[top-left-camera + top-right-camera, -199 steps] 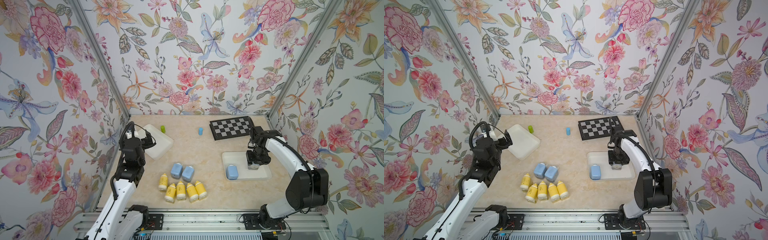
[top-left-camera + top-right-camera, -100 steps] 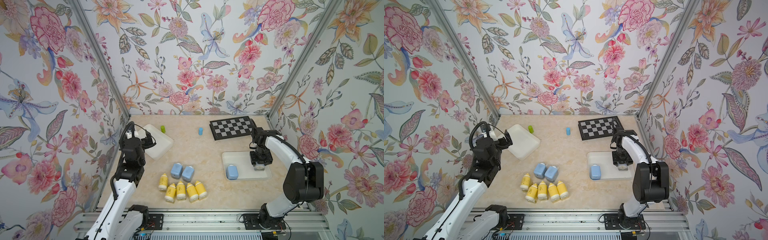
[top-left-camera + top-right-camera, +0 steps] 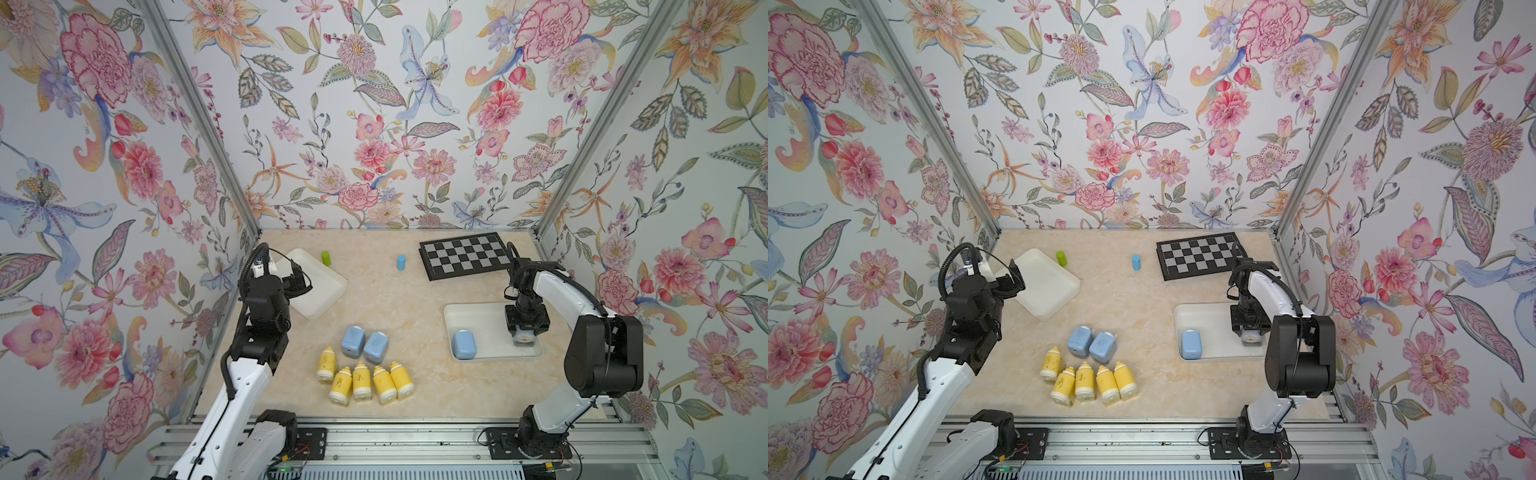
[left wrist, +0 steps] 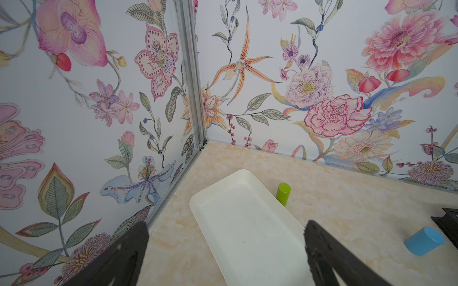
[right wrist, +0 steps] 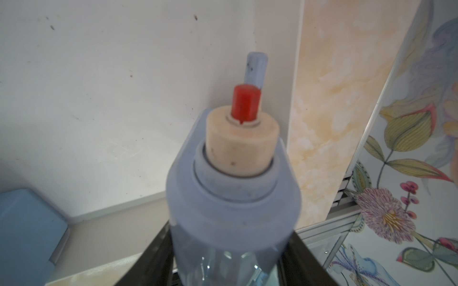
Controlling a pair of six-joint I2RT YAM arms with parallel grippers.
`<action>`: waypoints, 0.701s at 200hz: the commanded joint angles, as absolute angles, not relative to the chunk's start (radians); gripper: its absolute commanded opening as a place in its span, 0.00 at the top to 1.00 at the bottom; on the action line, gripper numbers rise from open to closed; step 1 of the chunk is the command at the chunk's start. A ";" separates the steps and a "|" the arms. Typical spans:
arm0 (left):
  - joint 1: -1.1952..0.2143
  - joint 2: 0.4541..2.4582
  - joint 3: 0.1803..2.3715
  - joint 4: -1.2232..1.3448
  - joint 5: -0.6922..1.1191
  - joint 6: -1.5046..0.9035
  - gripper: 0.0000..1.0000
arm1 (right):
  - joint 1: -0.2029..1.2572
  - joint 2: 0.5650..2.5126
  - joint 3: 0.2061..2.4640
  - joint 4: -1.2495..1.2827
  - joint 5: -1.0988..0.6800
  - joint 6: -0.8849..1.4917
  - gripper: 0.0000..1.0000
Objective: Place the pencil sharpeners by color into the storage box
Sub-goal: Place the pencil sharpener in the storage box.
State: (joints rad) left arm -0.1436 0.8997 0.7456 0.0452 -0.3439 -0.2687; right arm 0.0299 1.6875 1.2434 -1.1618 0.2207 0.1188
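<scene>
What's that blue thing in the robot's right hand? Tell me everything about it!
It's a pale-blue pencil sharpener, rounded and plastic-looking, with a see-through part, a cream round knob, a red stub and a small blue handle. The right gripper clamps its sides over the white tray. Whether it touches the tray can't be told.

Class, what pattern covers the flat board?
Board: grey-and-black checks, in a top view.
</scene>
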 commanded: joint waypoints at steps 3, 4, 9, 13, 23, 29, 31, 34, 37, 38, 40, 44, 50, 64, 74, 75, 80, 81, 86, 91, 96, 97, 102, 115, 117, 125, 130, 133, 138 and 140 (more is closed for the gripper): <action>-0.152 0.904 0.738 0.052 -0.332 -0.252 0.01 | 0.019 1.708 1.243 -1.176 0.212 0.112 0.55; -0.152 0.904 0.738 0.052 -0.332 -0.252 0.01 | 0.019 1.708 1.244 -1.176 0.212 0.112 0.55; -0.151 0.904 0.738 0.052 -0.332 -0.251 0.01 | 0.018 1.710 1.244 -1.178 0.210 0.113 0.55; -0.152 0.905 0.738 0.053 -0.333 -0.252 0.01 | 0.016 1.712 1.247 -1.179 0.209 0.113 0.55; -0.152 0.905 0.738 0.053 -0.332 -0.250 0.01 | 0.013 1.716 1.250 -1.185 0.206 0.115 0.55; -0.151 0.905 0.738 0.052 -0.333 -0.249 0.01 | 0.011 1.717 1.252 -1.187 0.203 0.117 0.55; -0.151 0.905 0.738 0.052 -0.332 -0.250 0.01 | 0.011 1.717 1.253 -1.187 0.202 0.116 0.55; -0.152 0.905 0.738 0.052 -0.331 -0.250 0.00 | 0.010 1.717 1.254 -1.187 0.201 0.117 0.55; -0.151 0.905 0.738 0.053 -0.332 -0.250 0.01 | 0.010 1.718 1.253 -1.188 0.200 0.116 0.55; -0.151 0.905 0.738 0.053 -0.332 -0.250 0.01 | 0.009 1.718 1.254 -1.189 0.200 0.115 0.55; -0.152 0.904 0.738 0.053 -0.333 -0.250 0.01 | 0.008 1.719 1.255 -1.189 0.199 0.117 0.55; -0.151 0.905 0.738 0.052 -0.333 -0.250 0.01 | 0.007 1.721 1.256 -1.191 0.198 0.118 0.55; -0.152 0.905 0.738 0.053 -0.333 -0.250 0.01 | 0.004 1.725 1.259 -1.194 0.194 0.120 0.55; -0.152 0.904 0.738 0.052 -0.332 -0.250 0.01 | 0.002 1.735 1.264 -1.198 0.188 0.120 0.54; -0.152 0.903 0.738 0.053 -0.333 -0.250 0.01 | 0.002 1.744 1.267 -1.201 0.187 0.121 0.53; -0.152 0.902 0.738 0.052 -0.333 -0.250 0.01 | 0.002 1.745 1.267 -1.202 0.187 0.121 0.53; -0.152 0.903 0.738 0.051 -0.334 -0.250 0.01 | 0.002 1.749 1.269 -1.205 0.186 0.121 0.53; -0.152 0.903 0.738 0.051 -0.333 -0.250 0.01 | 0.002 1.751 1.270 -1.205 0.186 0.122 0.53; -0.152 0.904 0.738 0.052 -0.335 -0.251 0.01 | 0.002 1.755 1.272 -1.207 0.186 0.123 0.53; -0.152 0.902 0.738 0.051 -0.335 -0.251 0.00 | 0.002 1.760 1.273 -1.209 0.186 0.124 0.52; -0.152 0.902 0.738 0.051 -0.336 -0.252 0.01 | 0.001 1.762 1.275 -1.210 0.187 0.125 0.52; -0.152 0.902 0.737 0.051 -0.337 -0.252 0.00 | 0.002 1.762 1.276 -1.211 0.187 0.126 0.52; -0.153 0.902 0.737 0.051 -0.336 -0.252 0.01 | 0.001 1.766 1.277 -1.213 0.189 0.127 0.52; -0.152 0.902 0.736 0.051 -0.336 -0.252 0.01 | 0.000 1.769 1.280 -1.217 0.195 0.129 0.51; -0.151 0.901 0.736 0.051 -0.335 -0.252 0.01 | 0.000 1.770 1.281 -1.218 0.196 0.128 0.51; -0.151 0.902 0.737 0.051 -0.335 -0.252 0.01 | 0.000 1.772 1.284 -1.221 0.202 0.132 0.50; -0.152 0.902 0.736 0.052 -0.336 -0.251 0.01 | -0.001 1.774 1.285 -1.224 0.206 0.133 0.49; -0.151 0.902 0.738 0.051 -0.336 -0.251 0.01 | -0.002 1.774 1.287 -1.225 0.208 0.133 0.48; -0.152 0.902 0.738 0.051 -0.337 -0.252 0.00 | -0.003 1.775 1.289 -1.227 0.211 0.135 0.47; -0.152 0.902 0.738 0.051 -0.336 -0.252 0.00 | -0.004 1.776 1.289 -1.227 0.211 0.135 0.47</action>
